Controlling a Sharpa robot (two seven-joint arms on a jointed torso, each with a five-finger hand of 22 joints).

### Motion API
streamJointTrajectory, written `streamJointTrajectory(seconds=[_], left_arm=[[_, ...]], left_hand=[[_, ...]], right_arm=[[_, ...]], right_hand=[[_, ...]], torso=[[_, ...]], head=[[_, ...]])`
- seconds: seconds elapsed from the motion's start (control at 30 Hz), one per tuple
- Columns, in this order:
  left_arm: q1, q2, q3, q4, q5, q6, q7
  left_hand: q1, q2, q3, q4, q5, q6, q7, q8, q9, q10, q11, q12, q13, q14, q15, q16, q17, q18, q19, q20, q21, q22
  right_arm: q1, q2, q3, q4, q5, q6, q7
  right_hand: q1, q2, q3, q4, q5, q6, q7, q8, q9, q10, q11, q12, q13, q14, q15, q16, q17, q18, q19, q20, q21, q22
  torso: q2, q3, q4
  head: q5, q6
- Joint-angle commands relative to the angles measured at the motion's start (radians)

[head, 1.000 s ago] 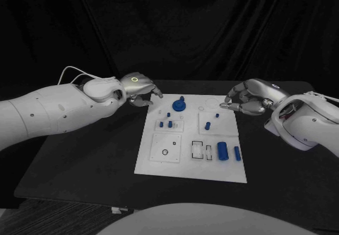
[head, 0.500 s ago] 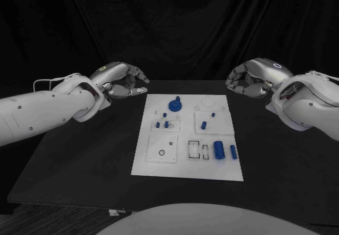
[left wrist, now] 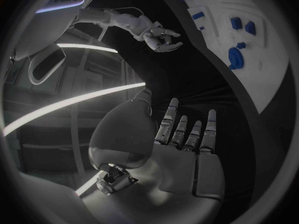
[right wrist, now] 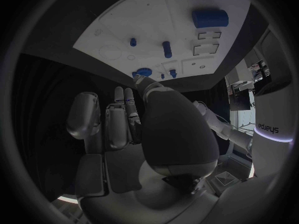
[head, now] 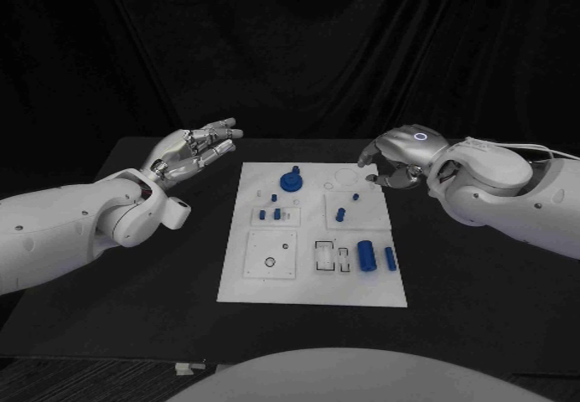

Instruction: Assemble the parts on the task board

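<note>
The white task board (head: 308,285) lies in the middle of the black table. On it a round blue knob piece (head: 290,180) stands at the far end, small blue pegs (head: 276,214) sit mid-board, and a thick blue cylinder (head: 366,256) lies beside a thinner one (head: 389,258). My left hand (head: 194,151) hovers off the board's far left corner, fingers stretched out and apart, holding nothing. My right hand (head: 389,163) hangs at the board's far right corner with fingers curled in; nothing shows in it. The right wrist view shows the board (right wrist: 124,35) and cylinder (right wrist: 210,18) beyond that hand (right wrist: 124,124).
The black table top (head: 145,276) runs wide on both sides of the board, with its near edge close to my body. A dark curtain closes off the back. The left wrist view shows my left hand (left wrist: 187,139), the board's far end (left wrist: 274,59) and the knob (left wrist: 235,57).
My left hand's fingers have gone from curled to stretched out. My right hand has come down closer to the board's far right corner. The camera has shifted a little.
</note>
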Motion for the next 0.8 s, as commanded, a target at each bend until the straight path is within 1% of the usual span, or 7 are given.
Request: streamJointTrajectory(seconds=[0.03,0.13,0.23,0.3,0.5,0.73,0.8], left_arm=[[-0.010,-0.005,0.001,0.014,0.140,0.141,0.270],[-0.017,-0.010,0.001,0.020,0.147,0.161,0.268],[-0.022,-0.014,0.001,0.025,0.150,0.174,0.266],[-0.025,-0.016,0.001,0.029,0.152,0.179,0.265],[-0.032,-0.026,0.001,0.045,0.154,0.183,0.262],[-0.036,-0.035,0.001,0.057,0.155,0.177,0.258],[-0.037,-0.037,0.001,0.060,0.155,0.171,0.255]], left_hand=[[-0.029,0.032,-0.077,0.002,-0.060,-0.147,-0.024,-0.024,-0.022,-0.059,-0.031,-0.034,-0.017,-0.046,-0.028,-0.058,-0.022,0.023,-0.051,0.001,-0.013,-0.098],[-0.039,0.046,-0.104,0.002,-0.094,-0.261,-0.042,-0.032,-0.031,-0.083,-0.046,-0.049,-0.020,-0.054,-0.033,-0.081,-0.027,0.040,-0.064,0.000,-0.016,-0.164],[-0.042,0.063,-0.130,0.002,-0.102,-0.324,-0.059,-0.036,-0.035,-0.100,-0.057,-0.059,-0.024,-0.061,-0.044,-0.105,-0.034,0.054,-0.116,-0.006,-0.035,-0.430],[-0.042,0.067,-0.138,0.002,-0.103,-0.347,-0.068,-0.038,-0.036,-0.105,-0.059,-0.066,-0.025,-0.061,-0.059,-0.106,-0.034,0.056,-0.127,-0.013,-0.040,-0.502],[-0.047,0.075,-0.155,0.002,-0.114,-0.432,-0.123,-0.045,-0.043,-0.114,-0.070,-0.093,-0.029,-0.061,-0.066,-0.106,-0.034,0.076,-0.131,-0.023,-0.042,-0.539],[-0.058,0.081,-0.164,0.003,-0.119,-0.532,-0.185,-0.054,-0.053,-0.119,-0.064,-0.132,-0.034,-0.061,-0.068,-0.106,-0.034,0.094,-0.132,-0.020,-0.043,-0.561],[-0.066,0.081,-0.166,0.003,-0.118,-0.546,-0.198,-0.055,-0.054,-0.120,-0.087,-0.155,-0.037,-0.061,-0.105,-0.106,-0.034,0.100,-0.134,-0.040,-0.045,-0.580]], right_arm=[[-0.016,0.012,0.001,-0.015,-0.061,0.067,-0.018],[-0.026,0.025,0.001,-0.028,-0.063,0.075,-0.015],[-0.034,0.040,0.001,-0.041,-0.064,0.082,-0.010],[-0.039,0.052,0.001,-0.052,-0.064,0.088,-0.005],[-0.056,0.083,0.001,-0.085,-0.061,0.094,0.015],[-0.075,0.107,0.001,-0.119,-0.051,0.103,0.029],[-0.079,0.114,0.001,-0.130,-0.050,0.104,0.032]], right_hand=[[-0.002,-0.034,0.010,-0.006,0.013,-0.006,-0.004,-0.023,-0.012,-0.025,0.003,-0.019,-0.015,0.020,0.002,-0.022,-0.012,0.000,-0.007,0.007,-0.024,0.135],[-0.009,-0.037,0.000,-0.006,0.004,-0.003,-0.001,-0.031,-0.017,-0.035,0.004,-0.024,-0.024,0.016,0.003,-0.028,-0.022,0.002,-0.011,0.008,-0.036,0.132],[-0.026,-0.032,-0.030,0.000,-0.057,0.003,0.006,-0.045,-0.026,-0.037,0.009,-0.020,-0.039,0.016,0.007,-0.028,-0.022,0.002,-0.010,0.011,-0.044,0.131],[-0.024,-0.026,-0.037,-0.001,-0.052,-0.001,0.015,-0.054,-0.032,-0.040,0.014,-0.022,-0.048,0.017,0.009,-0.026,-0.021,0.002,-0.009,0.013,-0.045,0.131],[-0.002,-0.013,-0.030,-0.016,0.029,0.018,0.022,-0.072,-0.051,-0.020,0.021,-0.023,-0.084,0.018,0.014,-0.025,-0.023,0.002,-0.003,0.018,-0.046,0.133],[0.010,-0.013,-0.008,-0.031,0.086,0.032,0.025,-0.083,-0.062,-0.008,0.025,-0.028,-0.111,0.016,0.017,-0.027,-0.028,0.002,-0.002,0.019,-0.053,0.134],[0.010,-0.014,-0.006,-0.033,0.090,0.033,0.025,-0.083,-0.063,-0.008,0.024,-0.029,-0.114,0.016,0.017,-0.029,-0.031,0.003,-0.003,0.019,-0.056,0.134]], torso=[[-0.006,-0.0129,0.0093],[-0.008,-0.0185,0.0120],[-0.012,-0.0245,0.0146],[-0.013,-0.0269,0.0160],[-0.018,-0.0315,0.0191],[-0.019,-0.0308,0.0170],[-0.020,-0.0303,0.0165]], head=[[-0.009,0.000],[-0.013,0.000],[-0.017,0.000],[-0.019,0.000],[-0.025,0.000],[-0.027,0.000],[-0.028,0.000]])
